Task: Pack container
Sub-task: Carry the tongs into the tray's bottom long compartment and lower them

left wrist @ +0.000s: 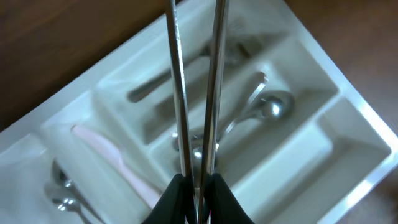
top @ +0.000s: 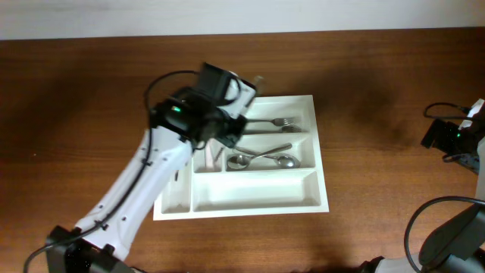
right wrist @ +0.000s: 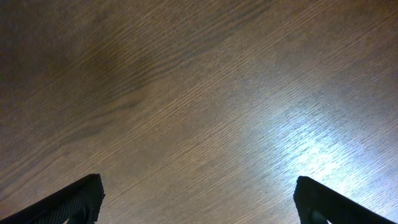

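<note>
The white cutlery tray [top: 321, 176] lies mid-table. Its top wide compartment holds a fork [top: 277, 122], the middle one two spoons [top: 265, 158], and the bottom one [top: 254, 189] looks empty. My left gripper [top: 227, 127] hovers over the tray's upper left part. In the left wrist view the left gripper [left wrist: 198, 186] is shut on two thin metal sticks [left wrist: 196, 93], held above the tray [left wrist: 364, 99]. A pale pink utensil [left wrist: 112, 158] and a small spoon [left wrist: 62, 190] lie in the narrow slots. My right gripper [right wrist: 199, 186] is open and empty over bare wood.
The right arm [top: 455, 136] sits at the table's far right edge, well away from the tray. Brown wooden tabletop [top: 379, 68] surrounds the tray. A white wall strip runs along the back edge.
</note>
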`<action>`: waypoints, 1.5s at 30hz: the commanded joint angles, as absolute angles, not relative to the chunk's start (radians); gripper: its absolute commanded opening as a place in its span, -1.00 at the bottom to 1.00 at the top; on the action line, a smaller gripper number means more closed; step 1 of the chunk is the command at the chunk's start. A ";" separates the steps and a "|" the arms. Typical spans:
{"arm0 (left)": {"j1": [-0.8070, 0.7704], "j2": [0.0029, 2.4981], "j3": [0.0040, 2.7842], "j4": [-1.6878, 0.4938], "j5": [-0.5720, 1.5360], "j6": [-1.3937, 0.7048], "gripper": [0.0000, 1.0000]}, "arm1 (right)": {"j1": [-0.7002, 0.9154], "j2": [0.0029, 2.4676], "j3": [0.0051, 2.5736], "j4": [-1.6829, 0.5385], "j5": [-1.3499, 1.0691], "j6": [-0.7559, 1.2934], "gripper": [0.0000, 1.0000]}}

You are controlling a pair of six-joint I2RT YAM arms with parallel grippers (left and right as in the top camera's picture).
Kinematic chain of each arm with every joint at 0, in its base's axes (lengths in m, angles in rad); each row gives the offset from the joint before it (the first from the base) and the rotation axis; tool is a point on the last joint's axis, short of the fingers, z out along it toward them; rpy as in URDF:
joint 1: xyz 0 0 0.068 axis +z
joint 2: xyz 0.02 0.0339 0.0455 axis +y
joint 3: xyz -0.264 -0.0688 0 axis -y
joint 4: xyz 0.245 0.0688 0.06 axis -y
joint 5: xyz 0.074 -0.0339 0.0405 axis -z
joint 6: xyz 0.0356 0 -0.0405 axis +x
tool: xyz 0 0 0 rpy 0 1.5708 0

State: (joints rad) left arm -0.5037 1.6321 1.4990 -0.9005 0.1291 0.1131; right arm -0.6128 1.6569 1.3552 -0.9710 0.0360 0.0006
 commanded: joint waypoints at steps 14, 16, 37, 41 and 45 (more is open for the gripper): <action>-0.661 1.637 1.520 -0.928 0.060 0.321 -0.81 | -0.616 1.663 1.356 -0.971 0.037 0.008 0.98; -0.673 1.637 1.520 -0.950 0.064 0.412 -0.80 | -0.616 1.663 1.356 -0.971 0.037 0.008 0.98; -0.766 1.682 1.519 -1.071 0.066 0.837 -0.58 | -0.616 1.663 1.356 -0.971 0.037 0.008 0.98; -0.766 1.736 1.519 -1.118 0.063 0.837 -0.58 | -0.616 1.663 1.356 -0.971 0.037 0.008 0.98; -0.765 1.789 1.519 -1.135 0.063 0.836 -0.57 | -0.616 1.663 1.356 -0.971 0.037 0.008 0.98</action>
State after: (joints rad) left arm -0.7628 1.7477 1.5002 -1.1217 0.0631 0.8124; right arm -0.6128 1.6573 1.3552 -0.9714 0.0360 0.0010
